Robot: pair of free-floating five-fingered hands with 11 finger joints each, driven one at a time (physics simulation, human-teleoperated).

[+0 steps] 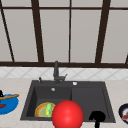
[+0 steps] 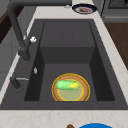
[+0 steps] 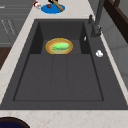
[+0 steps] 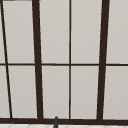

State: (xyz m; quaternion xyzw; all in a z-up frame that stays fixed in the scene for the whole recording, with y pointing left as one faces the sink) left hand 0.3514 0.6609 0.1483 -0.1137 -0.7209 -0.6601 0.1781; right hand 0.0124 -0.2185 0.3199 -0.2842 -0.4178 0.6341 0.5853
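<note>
Big glossy red ball [image 1: 67,115] up front, plain and bright. Beside it a black hand [image 1: 97,117], matte. The sink [image 2: 67,35] is dark charcoal, the faucet [image 2: 17,27] matching. In the basin, a yellow-rimmed tan plate [image 2: 71,87] carrying a green and yellow vegetable [image 2: 66,84]. Blue plate [image 3: 53,8] at one end, dark navy plate [image 2: 84,8] at the other. The table [image 3: 75,8] is cream, faintly marbled; window frames [image 4: 37,60] dark brown.

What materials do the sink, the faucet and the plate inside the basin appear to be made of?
The sink looks like matte dark-grey composite or stone: it has a flat, even colour with no shine. The faucet seems to be matte dark metal with the same dull finish. The plate in the basin may be glazed ceramic or plastic, going by its smooth yellow rim and brown centre. A green vegetable lies on it.
</note>
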